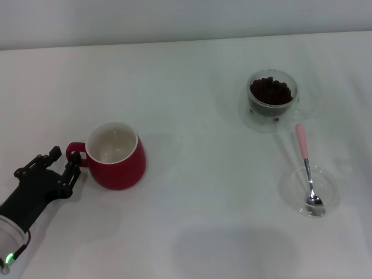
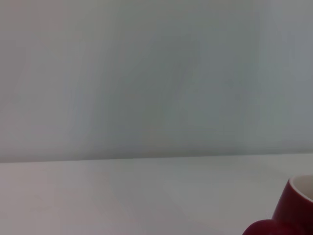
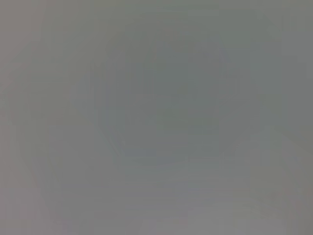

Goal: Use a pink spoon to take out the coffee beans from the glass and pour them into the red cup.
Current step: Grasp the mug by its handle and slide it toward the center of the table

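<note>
Pink spoon [image 1: 307, 171], bowl nearest, handle toward glass [image 1: 271, 100]

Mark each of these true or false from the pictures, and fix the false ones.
1. The red cup already holds coffee beans. False: its white interior looks empty; the coffee beans are in the glass.
2. The pink spoon lies with its bowl in a shallow clear dish. True.
3. The left end effector is at the red cup's handle. True.
4. The right end effector holds the spoon. False: it is not in view, and the spoon lies untouched.
5. The glass stands on the robot's left. False: it is at the far right; the cup is on the left.
</note>
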`<state>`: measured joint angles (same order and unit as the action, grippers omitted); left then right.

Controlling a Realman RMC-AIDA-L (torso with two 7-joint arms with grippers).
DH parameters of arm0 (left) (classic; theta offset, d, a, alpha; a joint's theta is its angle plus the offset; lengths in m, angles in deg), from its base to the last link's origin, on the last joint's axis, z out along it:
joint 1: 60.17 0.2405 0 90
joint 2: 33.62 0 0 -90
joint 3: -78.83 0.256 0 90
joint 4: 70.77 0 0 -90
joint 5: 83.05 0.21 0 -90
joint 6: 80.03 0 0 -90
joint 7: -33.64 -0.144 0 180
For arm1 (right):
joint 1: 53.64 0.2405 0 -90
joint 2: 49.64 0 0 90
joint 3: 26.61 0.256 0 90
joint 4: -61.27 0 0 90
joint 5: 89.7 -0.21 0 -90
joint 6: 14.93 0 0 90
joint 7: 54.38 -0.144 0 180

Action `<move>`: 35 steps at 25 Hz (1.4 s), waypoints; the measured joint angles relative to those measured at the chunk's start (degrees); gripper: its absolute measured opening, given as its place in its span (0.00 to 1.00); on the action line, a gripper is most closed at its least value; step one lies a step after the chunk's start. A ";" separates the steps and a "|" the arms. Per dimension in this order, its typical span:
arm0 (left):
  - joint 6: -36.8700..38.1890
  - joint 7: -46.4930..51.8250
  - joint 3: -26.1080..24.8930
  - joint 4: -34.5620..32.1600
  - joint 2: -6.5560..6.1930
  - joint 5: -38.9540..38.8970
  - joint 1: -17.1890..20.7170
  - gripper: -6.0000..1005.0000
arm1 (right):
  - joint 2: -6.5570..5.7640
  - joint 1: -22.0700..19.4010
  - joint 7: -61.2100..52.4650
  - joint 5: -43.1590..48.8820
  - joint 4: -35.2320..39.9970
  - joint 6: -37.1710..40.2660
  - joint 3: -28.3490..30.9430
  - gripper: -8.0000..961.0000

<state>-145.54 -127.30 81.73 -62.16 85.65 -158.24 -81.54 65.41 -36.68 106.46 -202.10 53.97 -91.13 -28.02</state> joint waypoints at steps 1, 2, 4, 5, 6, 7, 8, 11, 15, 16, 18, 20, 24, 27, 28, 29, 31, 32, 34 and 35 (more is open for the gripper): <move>0.01 -0.07 0.07 0.00 0.00 0.11 -0.18 0.42 | 0.00 0.00 0.00 0.01 -0.02 0.00 0.00 0.78; 0.01 -0.07 0.07 0.00 0.00 0.11 -0.18 0.42 | 0.00 0.00 0.00 0.02 -0.05 0.00 0.00 0.78; 0.01 -0.10 0.22 0.00 -0.02 0.18 -0.29 0.40 | 0.00 0.00 0.00 0.04 -0.08 0.03 0.00 0.78; 0.01 -0.15 0.30 0.00 -0.04 0.22 -0.31 0.39 | 0.00 0.01 0.00 0.05 -0.08 0.12 0.00 0.78; -0.07 -0.37 0.42 0.00 -0.06 0.34 -0.29 0.38 | 0.00 0.03 0.00 0.06 -0.08 0.39 0.00 0.78; -0.22 -0.57 0.48 -0.01 -0.06 0.48 -0.21 0.37 | 0.00 0.04 0.00 0.06 -0.09 0.64 0.00 0.78; -0.35 -0.73 0.48 -0.02 -0.04 0.61 -0.09 0.36 | 0.00 0.06 0.00 0.07 -0.09 0.96 0.00 0.78; -0.69 -0.93 0.32 -0.07 0.11 0.91 0.23 0.33 | 0.00 0.10 0.00 0.09 -0.09 1.22 0.00 0.78; -0.75 -0.95 0.21 -0.10 0.07 0.72 0.36 0.30 | 0.00 0.10 0.00 0.09 -0.09 1.33 0.00 0.78; -0.76 -0.95 0.18 -0.12 0.05 0.70 0.37 0.29 | 0.00 0.10 0.00 0.09 -0.09 1.34 0.00 0.78; -0.78 -0.95 0.14 -0.17 0.04 0.65 0.37 0.27 | 0.00 0.10 0.00 0.09 -0.09 1.33 0.00 0.78; -0.79 -0.96 0.11 -0.24 0.05 0.60 0.36 0.26 | 0.00 -0.01 0.00 0.09 -0.09 1.29 0.00 0.78; -0.84 -0.96 0.08 -0.91 -0.01 0.51 0.12 0.25 | 0.00 -0.38 0.00 0.08 -0.09 1.00 0.00 0.78; -0.93 -0.96 0.08 -1.47 -0.11 0.50 -0.24 0.25 | 0.00 -0.34 -0.04 0.08 -0.09 0.96 0.00 0.78; -1.03 -0.96 0.08 -1.60 -0.11 0.50 -0.35 0.25 | 0.00 -0.30 -0.05 0.08 -0.09 0.96 0.00 0.78; -1.16 -0.96 0.08 -1.61 -0.11 0.50 -0.45 0.25 | 0.00 -0.22 -0.06 0.08 -0.09 0.96 0.00 0.78; -1.40 -0.96 0.08 -1.62 -0.11 0.51 -0.74 0.25 | 0.00 -0.10 -0.07 0.08 -0.09 0.98 0.00 0.78; -1.43 -0.96 0.09 -1.63 -0.10 0.51 -0.85 0.25 | 0.00 -0.07 -0.08 0.08 -0.09 1.02 0.00 0.78; -1.44 -0.96 0.09 -1.70 -0.09 0.56 -1.00 0.25 | 0.00 -0.05 -0.08 0.08 -0.09 1.08 0.00 0.78; -1.43 -0.96 0.09 -1.80 -0.09 0.63 -1.03 0.25 | 0.00 -0.04 -0.08 0.08 -0.09 1.10 0.00 0.78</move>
<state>-146.98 -128.26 81.82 -63.96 85.56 -157.62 -82.57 65.41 -36.72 106.37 -202.02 53.88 -90.03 -28.02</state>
